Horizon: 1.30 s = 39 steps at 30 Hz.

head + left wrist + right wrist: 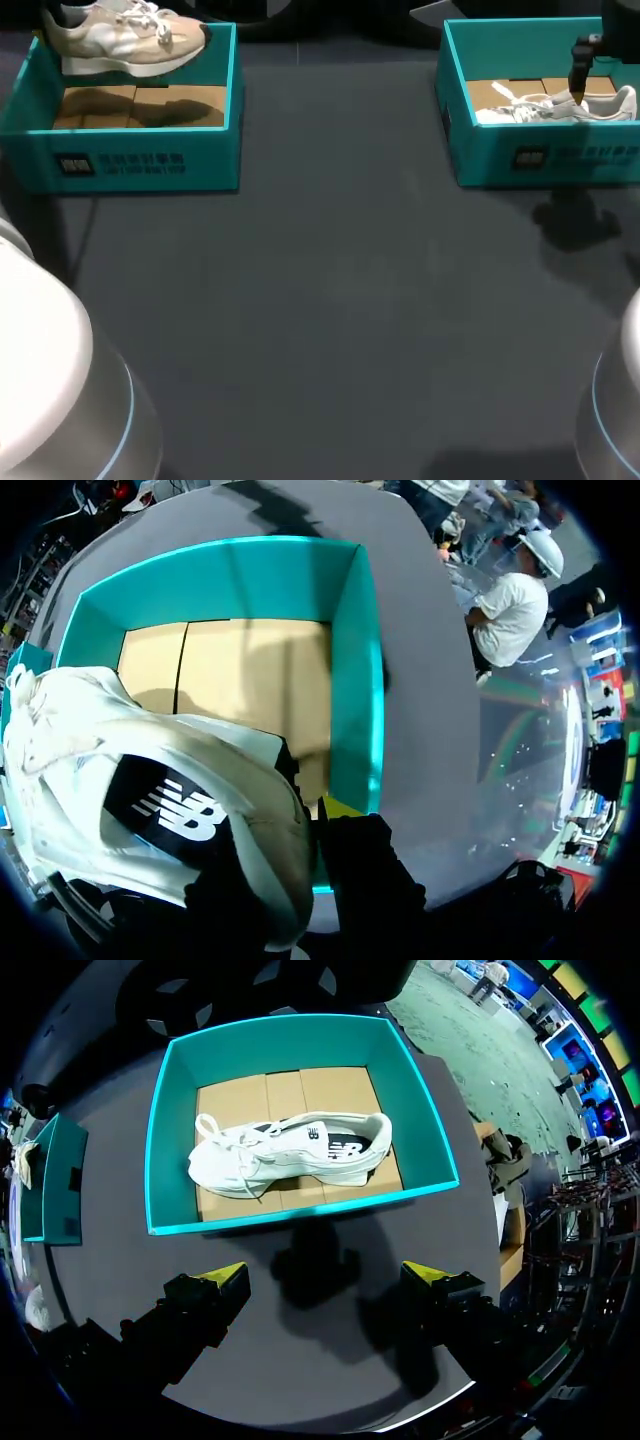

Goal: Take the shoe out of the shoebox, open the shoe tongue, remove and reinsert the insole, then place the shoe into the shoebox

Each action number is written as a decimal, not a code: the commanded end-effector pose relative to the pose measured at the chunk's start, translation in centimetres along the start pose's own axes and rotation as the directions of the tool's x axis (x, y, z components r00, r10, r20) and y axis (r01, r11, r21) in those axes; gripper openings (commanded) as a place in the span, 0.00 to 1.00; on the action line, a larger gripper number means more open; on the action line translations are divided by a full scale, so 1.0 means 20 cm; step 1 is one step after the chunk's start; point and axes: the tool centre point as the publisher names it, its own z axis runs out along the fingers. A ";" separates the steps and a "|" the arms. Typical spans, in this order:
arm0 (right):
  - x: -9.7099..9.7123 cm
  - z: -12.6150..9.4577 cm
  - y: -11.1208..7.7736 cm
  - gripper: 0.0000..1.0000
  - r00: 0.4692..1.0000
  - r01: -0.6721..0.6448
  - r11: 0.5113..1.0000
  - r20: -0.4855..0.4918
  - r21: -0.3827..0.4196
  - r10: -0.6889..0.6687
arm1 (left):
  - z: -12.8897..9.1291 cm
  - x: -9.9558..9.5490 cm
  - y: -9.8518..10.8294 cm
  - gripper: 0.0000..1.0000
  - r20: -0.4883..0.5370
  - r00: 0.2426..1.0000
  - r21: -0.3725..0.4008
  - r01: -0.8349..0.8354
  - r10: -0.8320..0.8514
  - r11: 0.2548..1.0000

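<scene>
Teal cardboard walls stand toward either end of the dark grey table (pixel 340 300), one open box for each arm.

From where I stand, the left gripper (pixel 318 820) has hold of the cream sneaker (pixel 120 38) and carries it in the air, clear of the box. One yellow tip shows against the shoe's inner side. The other is hidden behind the pale upper, so the grip itself is mostly covered. In the wrist view the sneaker (pixel 150 770) fills the space beside the fingers, with its black logo patch turned toward the camera. The left shoebox (pixel 355 680) sits below and ahead of that gripper. Its brown cardboard floor is bare, and in the head view the shoe's shadow falls across it. From above, the same box (pixel 130 160) lies just under the raised shoe.

The right gripper (pixel 325 1275) hangs with its two fingers spread wide and nothing between them. It is over open tabletop just short of the right shoebox (pixel 170 1140), and its shadow lies on the cloth between the tips. Ahead of it the white sneaker (pixel 290 1150) lies inside that box on the cardboard, sole down and laces loose. The toe points toward the left finger's side. In the head view the shoe (pixel 555 108) rests behind the box's front wall (pixel 550 155).
</scene>
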 end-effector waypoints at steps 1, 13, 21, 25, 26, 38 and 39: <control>0.00 0.00 0.00 1.00 1.000 0.000 1.000 0.001 -0.001 0.000 | -0.25 -0.03 -0.17 0.00 -0.030 0.999 -0.085 0.011 -0.014 0.996; 0.00 0.00 0.00 1.00 1.000 0.000 1.000 0.001 -0.001 0.000 | -0.45 -0.20 -0.64 0.00 -0.099 0.988 -0.203 0.098 -0.120 0.974; 0.00 0.00 0.00 1.00 1.000 0.000 1.000 0.001 -0.001 0.000 | -0.47 -0.37 -1.10 0.00 -0.083 0.983 -0.281 0.132 -0.161 0.950; 0.00 0.00 0.00 1.00 1.000 0.000 1.000 0.001 -0.001 0.000 | -0.45 -0.46 -1.34 0.00 -0.075 0.979 -0.325 0.157 -0.191 0.933; 0.00 0.00 0.00 1.00 1.000 0.000 1.000 0.001 -0.001 0.000 | -0.44 -0.49 -1.39 0.00 -0.073 0.978 -0.334 0.159 -0.194 0.929; 0.00 0.00 0.00 1.00 1.000 0.000 1.000 0.001 -0.001 0.000 | -0.36 -0.67 -1.79 0.00 -0.061 0.974 -0.430 0.171 -0.217 0.886; 0.00 0.00 0.00 1.00 1.000 0.000 1.000 0.001 -0.001 0.000 | -0.37 -0.67 -1.81 0.00 -0.061 0.974 -0.432 0.170 -0.216 0.886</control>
